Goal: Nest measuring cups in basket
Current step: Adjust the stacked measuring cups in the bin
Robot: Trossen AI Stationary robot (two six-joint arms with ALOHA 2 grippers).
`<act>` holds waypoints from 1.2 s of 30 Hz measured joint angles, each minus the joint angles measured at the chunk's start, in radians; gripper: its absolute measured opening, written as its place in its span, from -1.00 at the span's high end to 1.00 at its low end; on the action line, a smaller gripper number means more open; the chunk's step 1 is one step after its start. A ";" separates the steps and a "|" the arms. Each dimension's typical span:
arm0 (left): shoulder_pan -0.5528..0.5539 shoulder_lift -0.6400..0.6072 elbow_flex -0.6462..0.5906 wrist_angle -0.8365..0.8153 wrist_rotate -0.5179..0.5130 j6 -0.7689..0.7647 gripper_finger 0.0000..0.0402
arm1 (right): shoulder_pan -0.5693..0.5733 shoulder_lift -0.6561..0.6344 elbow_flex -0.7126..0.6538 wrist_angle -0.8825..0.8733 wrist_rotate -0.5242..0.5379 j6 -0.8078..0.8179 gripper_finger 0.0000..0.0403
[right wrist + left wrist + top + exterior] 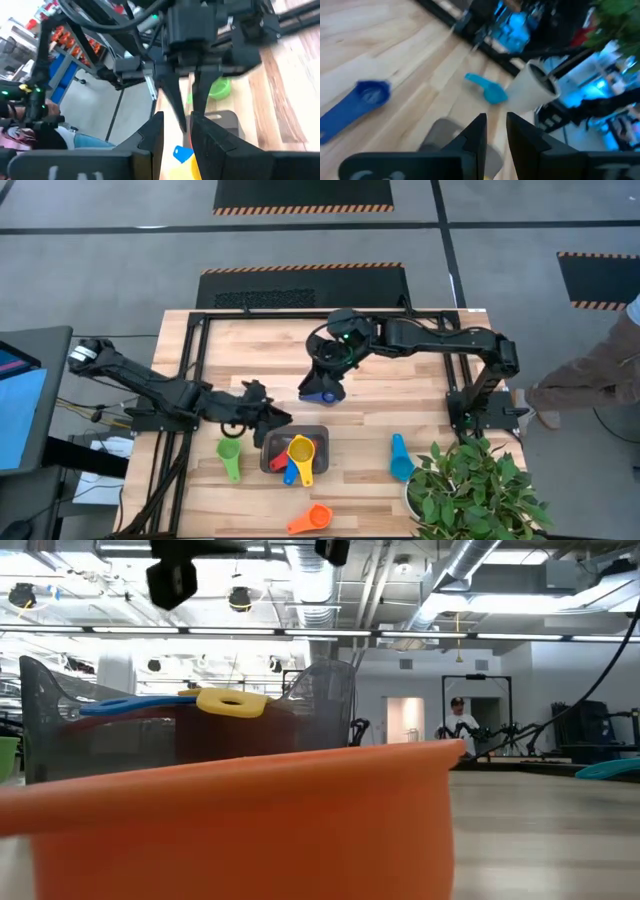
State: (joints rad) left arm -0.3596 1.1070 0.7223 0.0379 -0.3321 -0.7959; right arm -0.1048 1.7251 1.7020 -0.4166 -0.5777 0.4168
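The dark grey basket (pixel 318 432) holds the yellow cup (pixel 301 448), red cup (pixel 279 462) and blue cup (pixel 292 474); the yellow and blue handles rest on its rim (pixel 232 701). On the table lie the green cup (pixel 229 455), light blue cup (pixel 400 458), orange cup (pixel 312 519) and dark blue cup (pixel 320 393) (pixel 355 106). My left gripper (pixel 272 420) (pixel 496 135) hovers at the basket's far-left corner, narrowly open and empty. Beyond the basket, over the dark blue cup, my right gripper (pixel 327 380) (pixel 176 137) is raised, narrowly open and empty.
A potted plant (pixel 470 490) in a white pot (pixel 532 90) stands at the near right corner, close to the light blue cup. Black frame rails (pixel 300 313) border the table's far and left sides. A person (pixel 600 370) stands off the right edge.
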 joint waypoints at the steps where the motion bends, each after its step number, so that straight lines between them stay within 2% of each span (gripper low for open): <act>1: -0.013 0.019 0.000 0.035 -0.016 0.004 0.69 | 0.000 -0.009 0.000 -0.002 0.000 -0.001 0.41; 5: -0.035 0.111 0.000 0.220 -0.030 0.024 0.69 | 0.014 -0.055 0.000 -0.012 0.001 -0.044 0.41; 10: -0.030 0.201 0.000 0.379 0.028 0.020 0.69 | 0.057 -0.137 0.000 -0.075 0.003 -0.152 0.42; 13: -0.030 0.228 0.002 0.468 0.011 0.062 0.69 | 0.088 -0.186 0.000 -0.130 0.057 -0.166 0.42; 16: -0.031 0.247 0.052 0.453 0.006 0.124 0.69 | 0.120 -0.237 0.000 -0.208 0.186 -0.167 0.42; 18: -0.031 0.256 0.106 0.413 0.006 0.167 0.69 | 0.142 -0.272 0.000 -0.273 0.308 -0.167 0.42; 21: -0.032 0.270 0.189 0.310 0.005 0.212 0.69 | 0.181 -0.324 -0.001 -0.368 0.509 -0.155 0.42; 24: -0.029 0.278 0.251 0.207 -0.014 0.251 0.69 | 0.229 -0.389 -0.062 -0.413 0.675 -0.122 0.42; 32: -0.027 0.303 0.271 0.064 -0.092 0.203 0.69 | 0.302 -0.560 -0.430 -0.359 0.979 0.173 0.42; 36: -0.027 0.303 0.271 0.053 -0.092 0.159 0.69 | 0.299 -0.629 -0.598 -0.248 1.000 0.284 0.42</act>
State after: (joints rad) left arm -0.3862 1.4097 0.9932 0.0905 -0.4244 -0.6369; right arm 0.1940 1.0966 1.1044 -0.6646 0.4227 0.7010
